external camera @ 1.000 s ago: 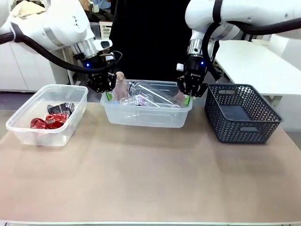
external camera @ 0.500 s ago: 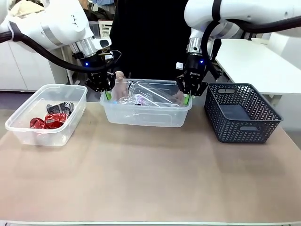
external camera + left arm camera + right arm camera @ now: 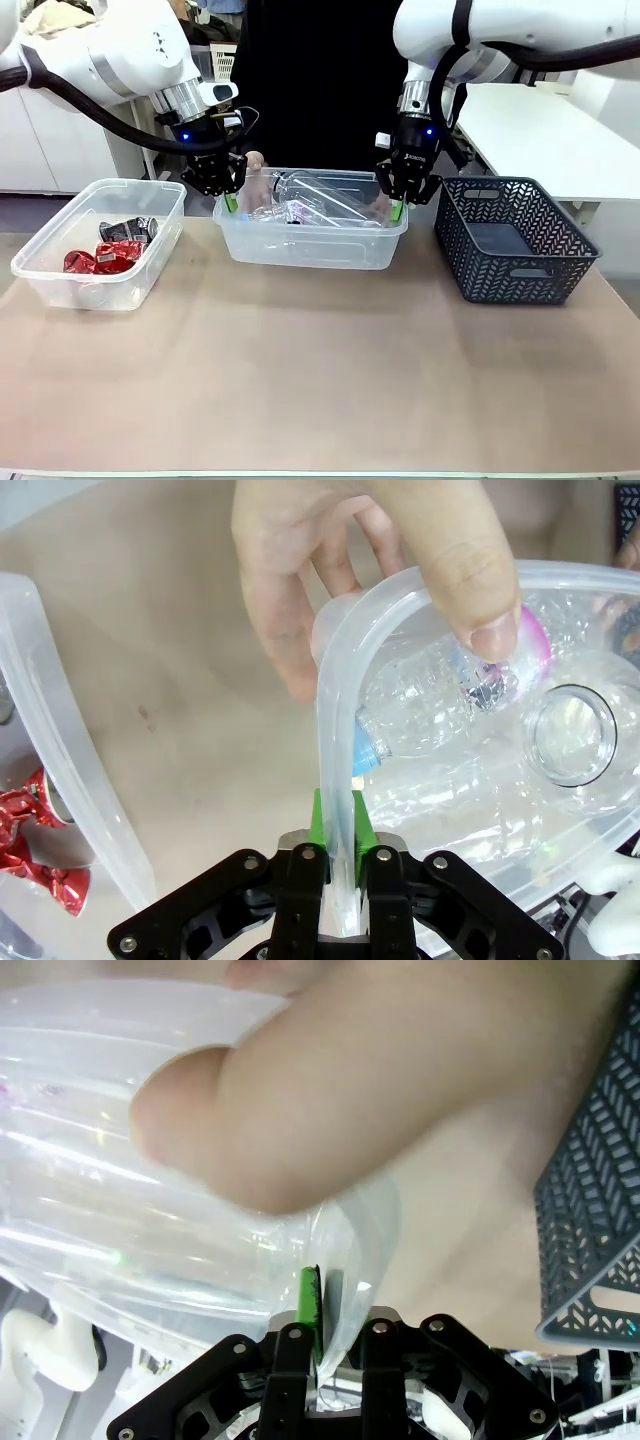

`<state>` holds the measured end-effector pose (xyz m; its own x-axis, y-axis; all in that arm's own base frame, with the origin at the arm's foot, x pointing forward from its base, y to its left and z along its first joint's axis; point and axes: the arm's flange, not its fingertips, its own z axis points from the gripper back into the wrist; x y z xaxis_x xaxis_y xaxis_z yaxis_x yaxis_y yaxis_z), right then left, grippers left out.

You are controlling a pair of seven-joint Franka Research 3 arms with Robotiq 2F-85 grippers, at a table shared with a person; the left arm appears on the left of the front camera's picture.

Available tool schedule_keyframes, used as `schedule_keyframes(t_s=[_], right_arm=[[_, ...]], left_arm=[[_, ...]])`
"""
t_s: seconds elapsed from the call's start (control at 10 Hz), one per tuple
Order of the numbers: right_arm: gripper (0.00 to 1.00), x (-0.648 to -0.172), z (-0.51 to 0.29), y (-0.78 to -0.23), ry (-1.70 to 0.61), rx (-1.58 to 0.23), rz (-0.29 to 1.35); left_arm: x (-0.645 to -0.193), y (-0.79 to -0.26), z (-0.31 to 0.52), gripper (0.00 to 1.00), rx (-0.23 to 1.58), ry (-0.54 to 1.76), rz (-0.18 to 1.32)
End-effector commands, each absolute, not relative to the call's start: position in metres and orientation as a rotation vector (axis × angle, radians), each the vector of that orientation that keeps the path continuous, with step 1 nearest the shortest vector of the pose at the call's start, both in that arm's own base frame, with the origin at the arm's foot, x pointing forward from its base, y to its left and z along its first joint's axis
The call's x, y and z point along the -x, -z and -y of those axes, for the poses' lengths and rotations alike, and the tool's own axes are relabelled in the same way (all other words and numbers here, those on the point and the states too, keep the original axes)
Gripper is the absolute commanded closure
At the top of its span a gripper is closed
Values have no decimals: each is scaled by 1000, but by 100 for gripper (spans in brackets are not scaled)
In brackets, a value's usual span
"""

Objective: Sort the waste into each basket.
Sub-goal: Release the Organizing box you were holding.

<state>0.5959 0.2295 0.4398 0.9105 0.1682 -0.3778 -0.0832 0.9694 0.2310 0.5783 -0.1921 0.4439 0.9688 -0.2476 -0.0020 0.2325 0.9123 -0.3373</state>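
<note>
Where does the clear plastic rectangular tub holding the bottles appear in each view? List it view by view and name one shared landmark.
Front view: clear plastic rectangular tub holding the bottles sits centre, far side of the table, between both grippers.
Left wrist view: its rolled rim curves up from the bottom centre, clamped in the left gripper.
Right wrist view: its wall spans the left, pinched by the right gripper.
Shared landmark: the person's hand on the rim.
</note>
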Motion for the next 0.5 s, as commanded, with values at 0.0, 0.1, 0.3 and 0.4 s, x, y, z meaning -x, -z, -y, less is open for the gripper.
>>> schedule_keyframes(t_s=[0.0,0.1,0.3,0.4], right_arm=[[39,-573,-211,-456,-88,-297,-236],[0,-565,-208,-465,-90,-296,-156],[0,-553,-198,-486,-69,-294,22],[0,-546,-192,-498,-62,-298,107]], left_arm=[[-575,-449,202,35,350,283,-52],[-570,-457,204,0,343,284,-38],[-555,-479,207,0,325,299,12],[-548,-492,207,0,311,294,57]])
